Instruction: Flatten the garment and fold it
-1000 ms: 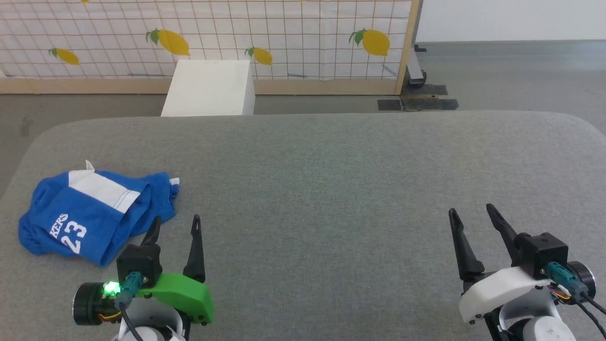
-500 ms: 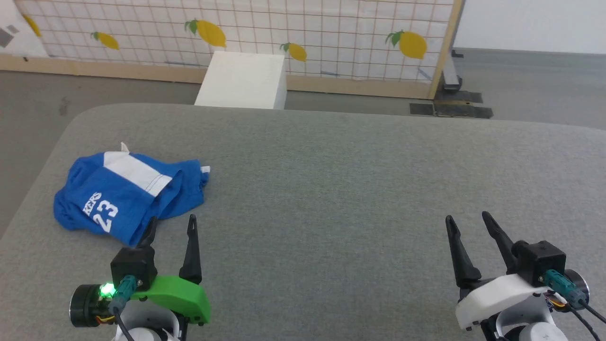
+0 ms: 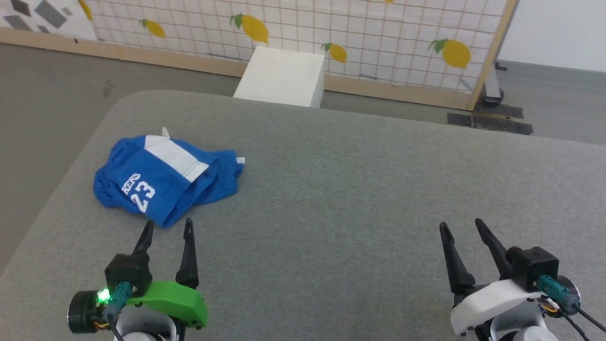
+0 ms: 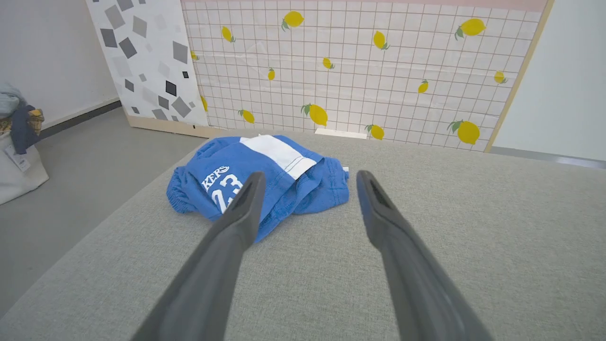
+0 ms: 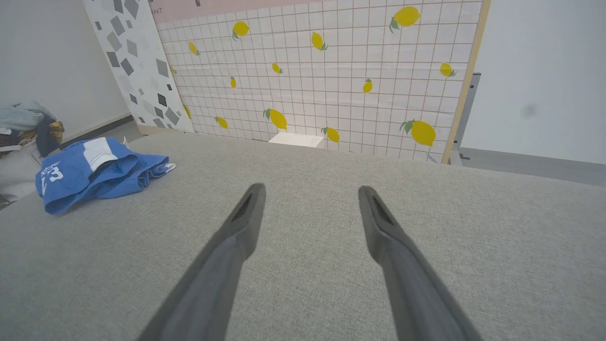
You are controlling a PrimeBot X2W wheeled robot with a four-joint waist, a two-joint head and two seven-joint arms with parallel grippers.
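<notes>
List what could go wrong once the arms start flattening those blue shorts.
The shorts lie bunched close to the left edge of the grey surface; a sideways tug might drag them off.
Their layers overlap, so the open left gripper may pinch several and fail to spread them.
The open right gripper sits far away; reaching across may crowd the left one.

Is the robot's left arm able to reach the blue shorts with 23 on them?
Probably yes: the crumpled blue shorts lie just ahead of the left gripper, its jaws open, only bare grey cushion between.
</notes>
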